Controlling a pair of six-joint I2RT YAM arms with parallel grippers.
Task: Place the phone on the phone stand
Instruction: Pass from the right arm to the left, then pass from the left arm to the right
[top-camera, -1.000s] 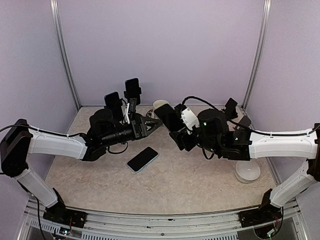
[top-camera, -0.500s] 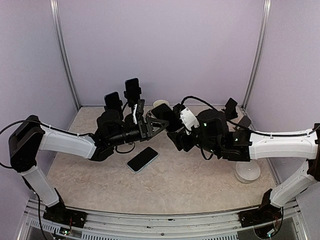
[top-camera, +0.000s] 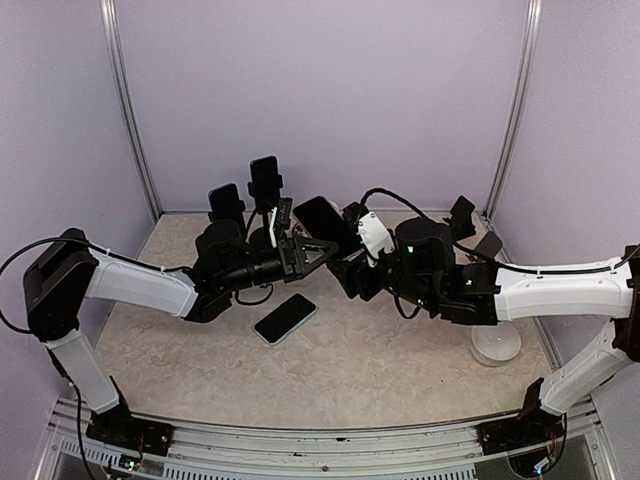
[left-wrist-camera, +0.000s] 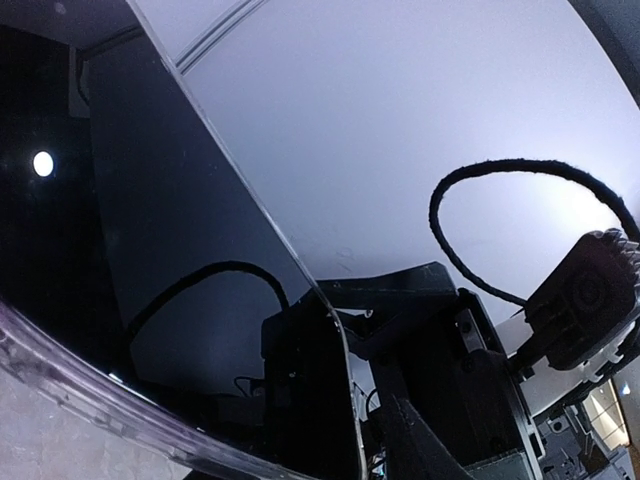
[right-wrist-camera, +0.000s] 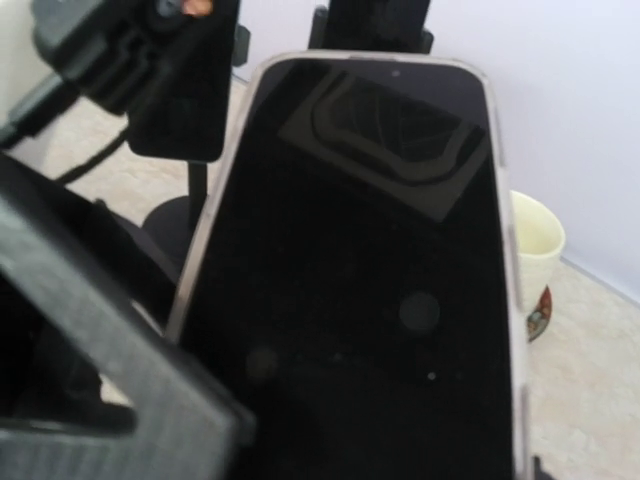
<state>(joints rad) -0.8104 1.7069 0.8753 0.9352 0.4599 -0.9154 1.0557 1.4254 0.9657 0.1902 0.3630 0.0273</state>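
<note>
Holding the phone clamped in my right gripper, I should keep it upright in mid-air between my two grippers.

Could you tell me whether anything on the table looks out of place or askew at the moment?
A loose phone lies flat and diagonal on the table, off any stand, while two mounted phones stand upright at the back left. The right gripper holds a second phone aloft. No spill or damage shows.
</note>
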